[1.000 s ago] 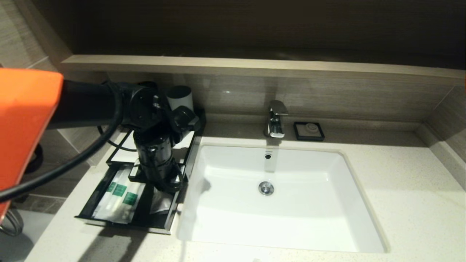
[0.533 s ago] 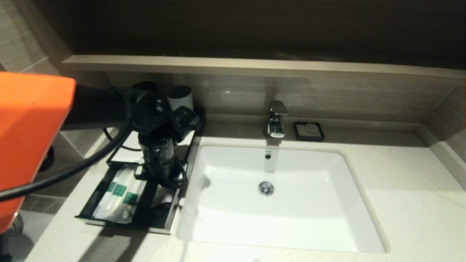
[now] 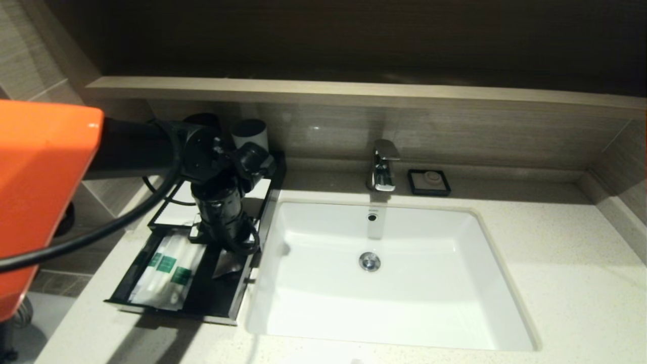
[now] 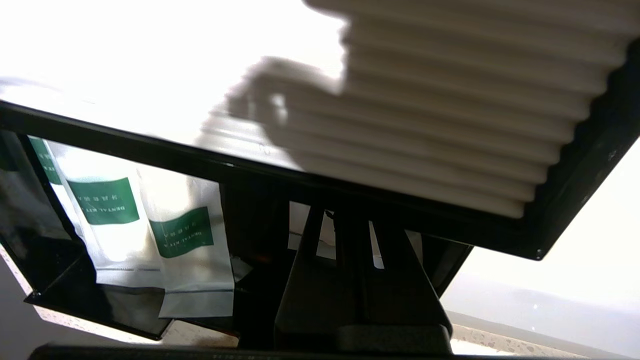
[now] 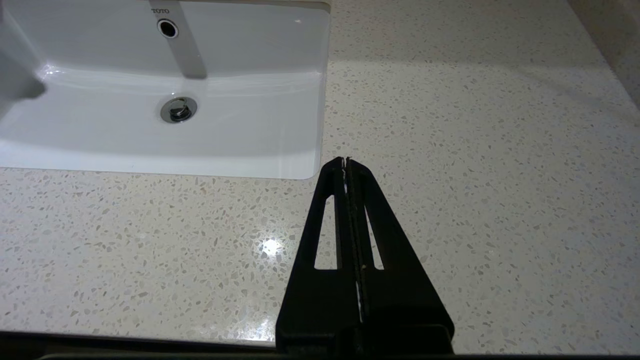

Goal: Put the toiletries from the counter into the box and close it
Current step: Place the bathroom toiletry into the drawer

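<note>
Packets are in; I judge the drawer not yet shut.
My left claw (image 4: pixel 345 220), pressed closed on a small packet, hangs over the box (image 3: pixel 202 303) at the desk's (image 3: pixel 556 283) left edge; toiletries (image 3: pixel 167 268) inside.

Orange shell on left arm (image 3: pixel 40 202), black round joints, looping black cable (image 3: pixel 101 227); flat black slotted fingers (image 5: pixel 345 240).

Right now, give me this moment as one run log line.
left gripper: shut, over open drawer | packets: inside drawer | right gripper: shut, parked over counter

Counter (image 3: pixel 566 263): box (image 3: pixel 172 303), probably soap dish (image 3: pixel 429 182).
</note>
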Controlling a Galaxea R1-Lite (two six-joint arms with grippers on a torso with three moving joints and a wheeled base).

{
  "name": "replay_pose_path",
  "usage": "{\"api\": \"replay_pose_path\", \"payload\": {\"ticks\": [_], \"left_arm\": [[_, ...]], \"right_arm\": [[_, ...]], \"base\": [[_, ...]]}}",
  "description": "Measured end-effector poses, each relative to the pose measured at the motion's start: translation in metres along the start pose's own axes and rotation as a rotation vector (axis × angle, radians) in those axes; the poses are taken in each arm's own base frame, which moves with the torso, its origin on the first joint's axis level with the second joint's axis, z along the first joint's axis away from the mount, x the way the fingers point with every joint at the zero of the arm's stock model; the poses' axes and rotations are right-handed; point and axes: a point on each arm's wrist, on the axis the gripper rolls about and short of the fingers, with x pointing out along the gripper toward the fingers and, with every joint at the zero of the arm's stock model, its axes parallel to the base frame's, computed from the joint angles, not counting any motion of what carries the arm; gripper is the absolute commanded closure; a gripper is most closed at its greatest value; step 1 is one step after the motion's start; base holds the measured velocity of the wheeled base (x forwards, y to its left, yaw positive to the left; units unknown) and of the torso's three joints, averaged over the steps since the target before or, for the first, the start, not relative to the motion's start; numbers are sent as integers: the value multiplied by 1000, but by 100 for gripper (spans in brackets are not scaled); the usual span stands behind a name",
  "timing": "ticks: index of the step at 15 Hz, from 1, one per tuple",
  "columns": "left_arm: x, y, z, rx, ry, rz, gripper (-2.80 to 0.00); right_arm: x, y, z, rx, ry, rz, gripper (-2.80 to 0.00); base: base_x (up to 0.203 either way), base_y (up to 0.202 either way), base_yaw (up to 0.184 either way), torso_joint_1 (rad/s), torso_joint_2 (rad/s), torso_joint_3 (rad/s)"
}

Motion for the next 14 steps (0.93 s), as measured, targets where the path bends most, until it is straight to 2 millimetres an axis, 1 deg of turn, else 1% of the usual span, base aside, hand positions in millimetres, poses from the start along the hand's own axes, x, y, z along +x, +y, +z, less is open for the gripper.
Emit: {"api": "replay_pose_path", "payload": {"ticks": [3, 4, 10, 14], "left_arm": [[-1, 1, 2, -7, -17, -5, 0], [-1, 1, 2, -7, -19, -3, -280], [-5, 2, 2, -5, -26, 4, -280], [-14, 6, 1, -9, -42, 30, -280]], "right_arm": [[0, 0, 0, 0, 0, 0, 0], [0, 0, 0, 0, 0, 0, 0], [0, 0, 0, 0, 0, 0, 0], [0, 0, 0, 0, 0, 0, 0]], "base": [[0, 0, 0, 0, 0, 0], [0, 0, 0, 0, 0, 0], [0, 0, 0, 0, 0, 0], [0, 0, 0, 0, 0, 0]]}}
